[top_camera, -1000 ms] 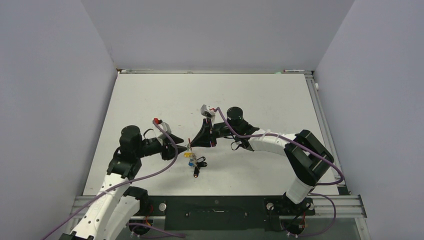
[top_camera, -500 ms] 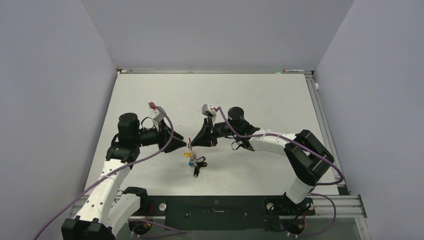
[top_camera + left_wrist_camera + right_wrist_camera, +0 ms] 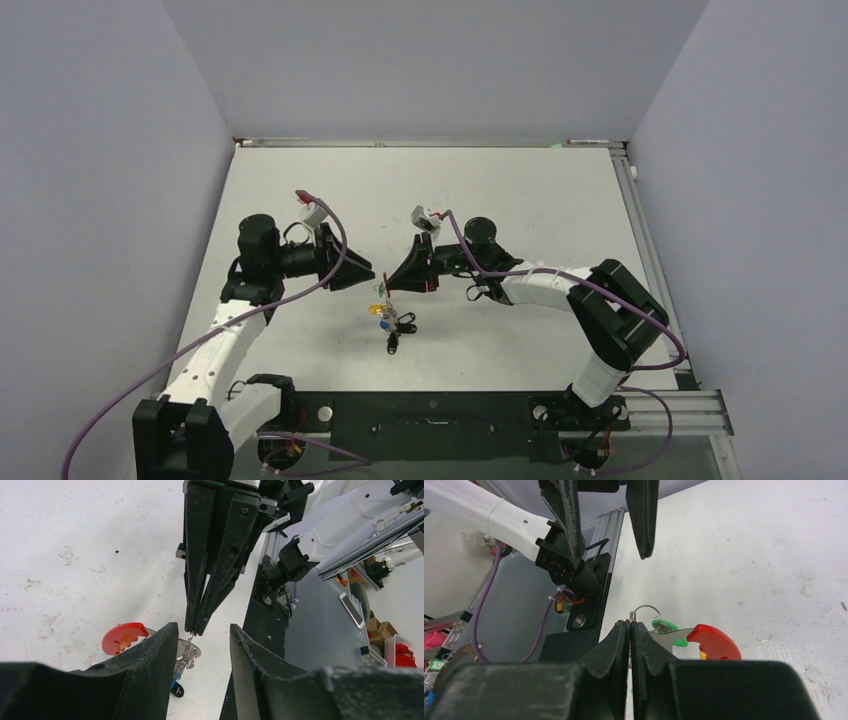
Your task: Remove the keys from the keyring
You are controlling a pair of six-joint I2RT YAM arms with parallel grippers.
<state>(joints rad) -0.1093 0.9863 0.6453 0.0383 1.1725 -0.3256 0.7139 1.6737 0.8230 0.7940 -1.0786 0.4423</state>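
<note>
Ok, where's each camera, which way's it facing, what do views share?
Top external: above and behind the robot, looking down at the table; left claw and right claw show.
Left wrist: faces the right claw; own open left claw at bottom.
Right wrist: faces the left claw; own claw at bottom, shut on a wire loop.
Both wrists share the red key head.

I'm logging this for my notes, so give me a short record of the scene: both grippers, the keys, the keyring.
Right gripper: shut on the wire loop topping the bunch
Left gripper: open, empty, facing the right one, apart from it
Keys: bunched under the right gripper, none seen lying apart
Keyring: the wire loop itself
</note>
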